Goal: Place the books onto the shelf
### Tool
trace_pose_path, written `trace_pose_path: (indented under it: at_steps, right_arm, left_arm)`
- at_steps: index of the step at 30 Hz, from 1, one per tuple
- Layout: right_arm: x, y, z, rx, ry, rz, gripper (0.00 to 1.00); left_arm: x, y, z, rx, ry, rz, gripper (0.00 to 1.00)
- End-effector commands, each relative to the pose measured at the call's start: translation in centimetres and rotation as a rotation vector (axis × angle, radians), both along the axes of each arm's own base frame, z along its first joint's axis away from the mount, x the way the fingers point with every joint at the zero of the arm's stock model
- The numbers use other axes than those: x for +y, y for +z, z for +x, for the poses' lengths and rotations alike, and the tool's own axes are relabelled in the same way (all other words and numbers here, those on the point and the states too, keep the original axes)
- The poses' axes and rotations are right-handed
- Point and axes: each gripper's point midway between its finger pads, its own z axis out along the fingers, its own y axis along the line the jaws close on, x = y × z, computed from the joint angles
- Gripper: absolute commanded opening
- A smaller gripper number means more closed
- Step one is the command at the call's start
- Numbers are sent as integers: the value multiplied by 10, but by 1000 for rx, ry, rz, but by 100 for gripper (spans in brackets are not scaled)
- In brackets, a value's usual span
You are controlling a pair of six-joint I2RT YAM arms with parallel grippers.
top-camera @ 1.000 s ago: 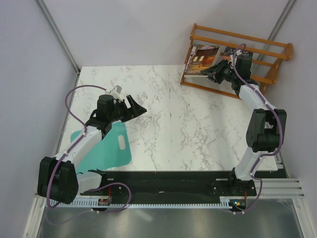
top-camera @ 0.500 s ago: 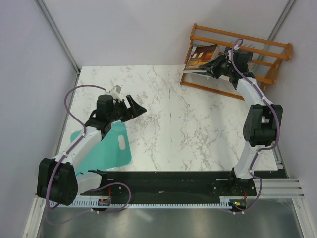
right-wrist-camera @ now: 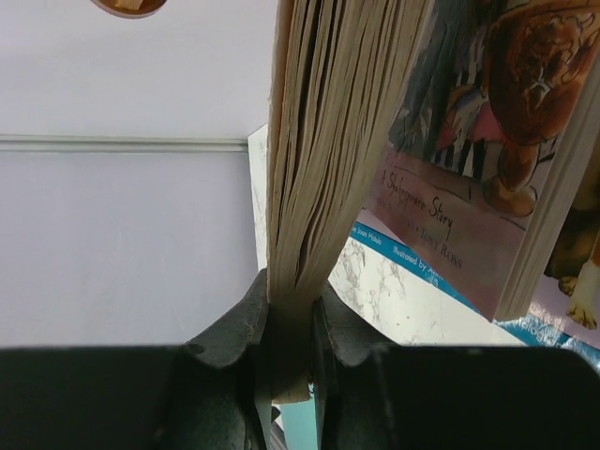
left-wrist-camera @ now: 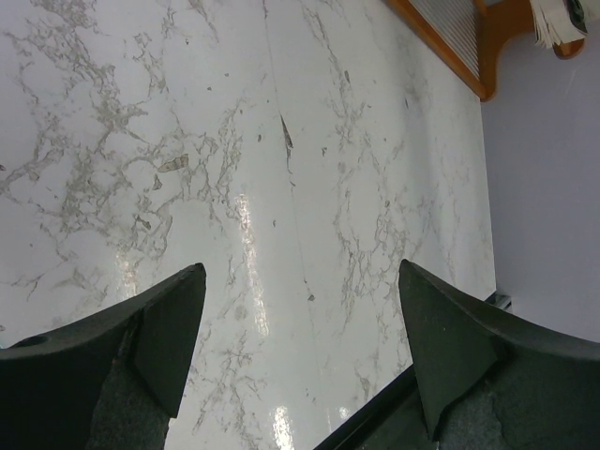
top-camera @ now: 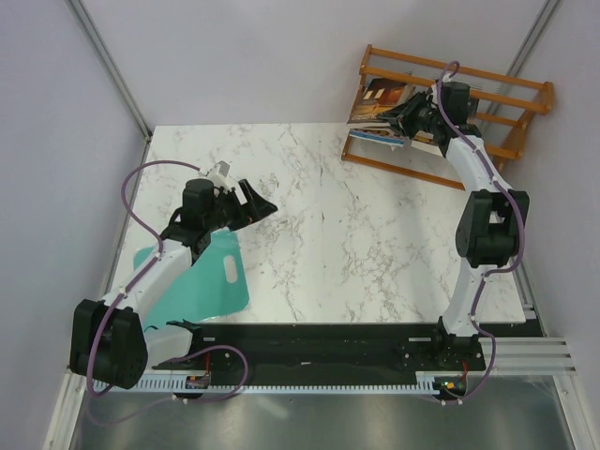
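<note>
My right gripper (top-camera: 410, 116) is shut on the page edge of a dark red-brown book (top-camera: 380, 97), holding it at the left end of the orange-brown shelf (top-camera: 511, 94). In the right wrist view the cream pages (right-wrist-camera: 319, 141) are pinched between the jaws of the right gripper (right-wrist-camera: 291, 314). A pink book with brown animals (right-wrist-camera: 469, 159) leans beside it, over a light-blue book (right-wrist-camera: 427, 274). The light-blue book (top-camera: 373, 135) lies low on the shelf. My left gripper (top-camera: 251, 201) hangs open over the marble table (top-camera: 328, 234), with nothing between its fingers (left-wrist-camera: 164, 333).
A teal flat sheet (top-camera: 202, 281) with a handle hole lies at the near left, under the left arm. The shelf's corner (left-wrist-camera: 450, 47) shows at the top of the left wrist view. Grey walls close in the table on the left, back and right.
The right gripper has carried the dark red-brown book up and back, closer into the shelf. The left arm has not moved.
</note>
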Motion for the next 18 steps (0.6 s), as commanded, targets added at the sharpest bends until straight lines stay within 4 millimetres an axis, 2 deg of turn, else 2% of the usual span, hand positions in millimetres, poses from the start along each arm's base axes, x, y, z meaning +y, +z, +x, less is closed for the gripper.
trace_pose_path:
  at_steps: [1, 13, 17, 18]
  right_arm:
    - [-1, 26, 12, -85, -1, -22, 4]
    - [-7, 14, 21, -41, -48, -43, 8]
    - [-12, 13, 22, -35, -79, -50, 16]
    - [-12, 16, 22, -39, -84, -51, 22]
  left_arm:
    - [6, 5, 1, -51, 2, 38, 89]
    - [6, 4, 2, -48, 0, 38, 89]
    - [5, 5, 1, -48, -2, 33, 89]
    - [5, 5, 1, -46, -4, 30, 89]
